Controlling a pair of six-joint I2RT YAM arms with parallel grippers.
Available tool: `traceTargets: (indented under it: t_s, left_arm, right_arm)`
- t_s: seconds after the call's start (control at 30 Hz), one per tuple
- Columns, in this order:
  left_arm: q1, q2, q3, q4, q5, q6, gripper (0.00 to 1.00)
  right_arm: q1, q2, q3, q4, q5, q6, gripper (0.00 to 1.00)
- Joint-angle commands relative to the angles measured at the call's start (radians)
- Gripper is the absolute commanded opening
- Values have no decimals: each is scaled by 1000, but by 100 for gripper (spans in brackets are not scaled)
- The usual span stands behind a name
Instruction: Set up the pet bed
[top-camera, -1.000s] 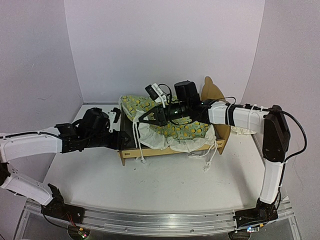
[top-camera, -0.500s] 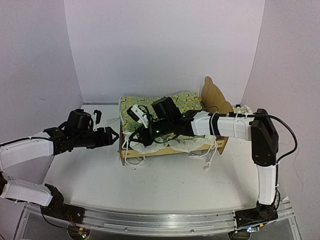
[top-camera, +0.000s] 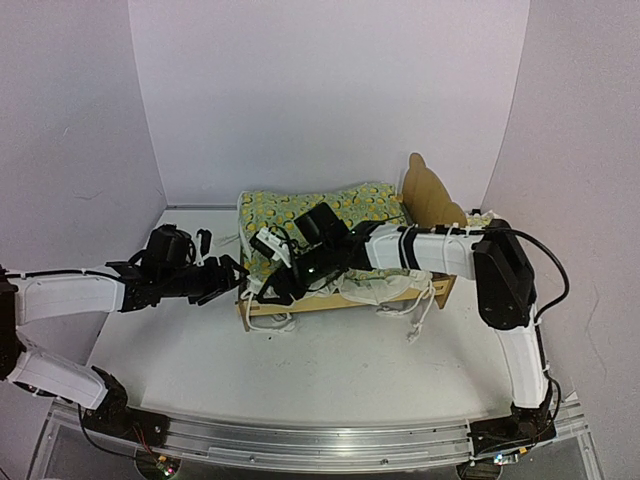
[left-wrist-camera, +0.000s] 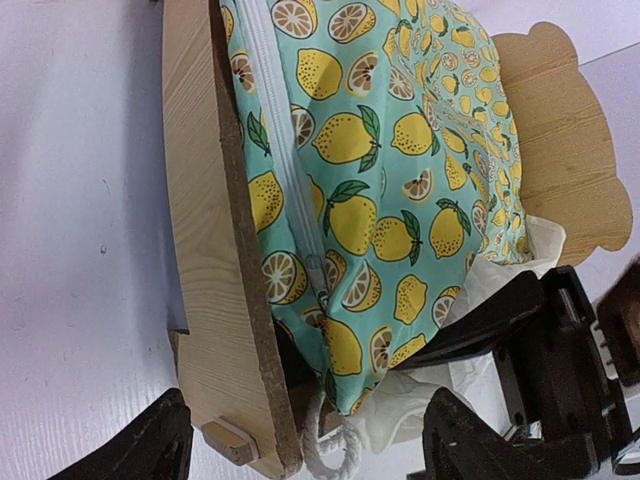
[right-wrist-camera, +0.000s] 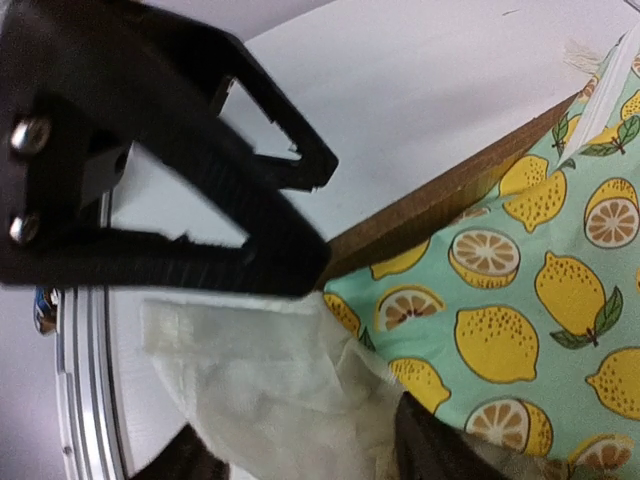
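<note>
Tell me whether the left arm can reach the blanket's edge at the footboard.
Likely yes: the left gripper hangs open beside the footboard, the blanket edge there lies bare; the right gripper crowds only the near corner.

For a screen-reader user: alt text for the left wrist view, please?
A teal lemon-print blanket with a white zipper drapes over a light plywood pet bed, whose curved headboard shows at top right. The left gripper shows black fingers apart at the bottom edge; the right gripper sits at the blanket's lower corner.
</note>
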Motion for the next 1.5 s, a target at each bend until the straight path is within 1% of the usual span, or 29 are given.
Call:
traceTargets:
  t_s: [0.0,0.07,0.17,0.27,0.33,0.47,0.53,0.6,0.73,0.83,0.87,0.93,1.03,1.07,1.13,1.2,1.27,1.3,1.4,1.47]
  left_arm:
    - [10,20,22,77,11,-23,78]
    - [10,15,11,87,3,-31,77]
    - [10,5,-5,93,4,-44,77]
    - [11,-21,-28,93,7,-50,77]
    - [12,-47,-42,93,7,-47,77]
    - [12,-89,-64,93,-7,-34,77]
    - [12,-101,-71,92,-10,-31,77]
    - [12,-109,-79,93,-12,-31,77]
    - [13,-122,-95,92,-22,-34,77]
    - [12,-135,-104,91,-29,-36,77]
    - [13,-142,-108,91,-31,-34,78]
    - [13,-161,-116,93,-39,-33,80]
    - [12,-201,-125,120,-31,-5,79]
    - [12,-215,-133,141,-22,16,76]
    - [12,-243,-170,199,8,76,66]
    - [6,-241,-213,289,78,130,58]
    - [-47,-222,-266,412,103,152,55]
    - [-103,-215,-285,456,63,174,55]
    - [-314,-189,-349,588,-149,317,54]
    - [-398,-144,-367,663,-265,359,56]
  right_arm:
    - [-21,-95,46,-192,-72,-332,66]
    - [-21,-68,66,-238,-39,-413,68]
    - [-20,-32,94,-252,-11,-472,68]
    - [-14,15,139,-271,-16,-512,59]
    - [-9,40,147,-272,8,-538,57]
    - [-2,104,193,-288,35,-569,42]
    - [2,120,197,-290,52,-585,41]
    - [6,133,202,-293,73,-593,37]
    - [9,161,204,-293,85,-614,21]
    - [8,175,226,-293,86,-590,5]
    - [7,171,235,-293,77,-575,1]
    - [7,139,237,-292,52,-555,0]
    - [-13,91,242,-285,13,-501,0]
    - [-25,80,245,-276,-2,-477,0]
    - [-46,63,248,-262,-54,-454,0]
    - [-53,60,249,-241,-72,-443,0]
    - [-57,68,266,-237,-75,-437,0]
    - [-63,73,275,-233,-83,-427,0]
    - [-81,79,299,-213,-117,-384,0]
    - [-88,77,307,-206,-134,-369,0]
